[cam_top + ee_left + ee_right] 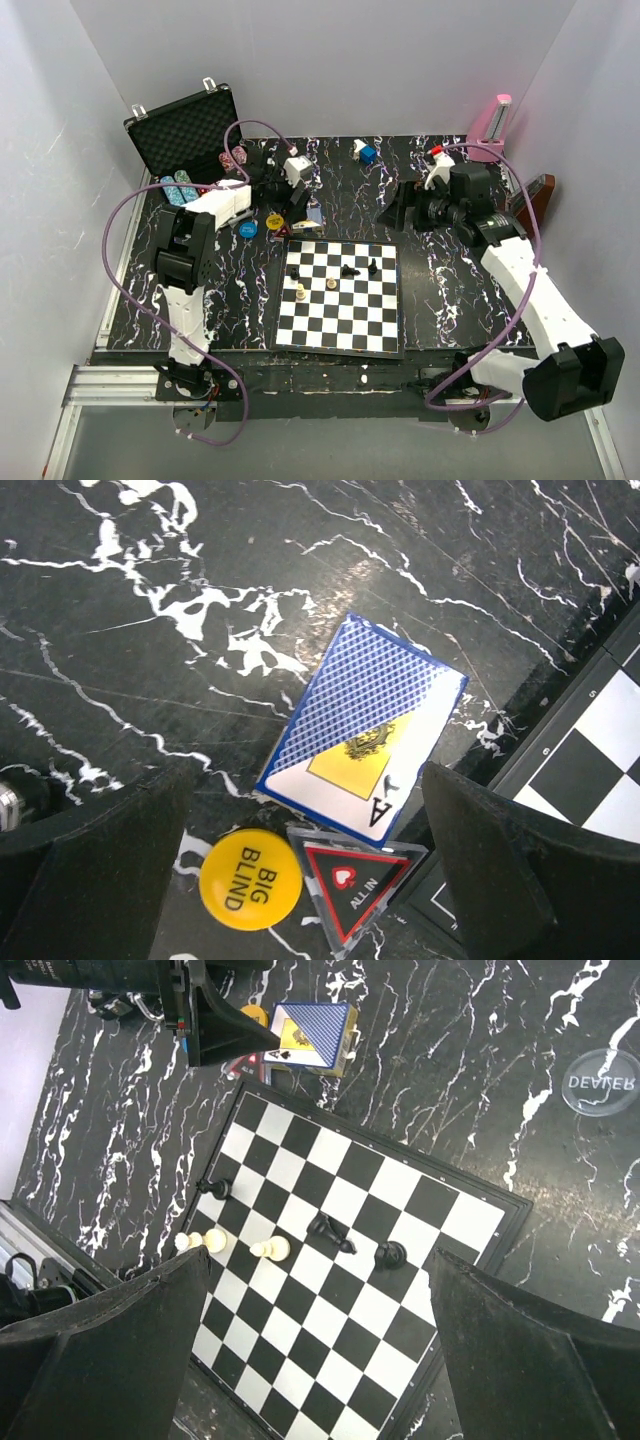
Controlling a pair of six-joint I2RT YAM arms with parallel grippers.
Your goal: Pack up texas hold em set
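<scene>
- The left gripper [305, 815] is released: both black fingers [95, 870] stand wide apart and hold nothing.
- It hangs over the table [440, 290] just past the far left corner of the chessboard [340, 297].
- The card box [362, 727], blue and yellow with an "A" on it, lies flat just off that same corner. It is below the gap between the left fingers and touches neither of them.
- The yellow disc [250, 878], marked "BIG BLIND", lies just left of the corner, and a triangular "ALL IN" marker [350, 882] sits between this disc and the board's edge.
- The blue disc [247, 229] lies further left of the board, beyond the yellow one.
- The black case [185, 130] stands open, well away from the board towards the far left. Poker chips [180, 190] lie in rows near the case's front edge.
- The right gripper [320, 1290] is also released, with its fingers spread. It hovers above the board's far right part and grasps nothing.
- A clear "DEALER" disc [600, 1082] lies on the table beyond the board's far edge.
</scene>
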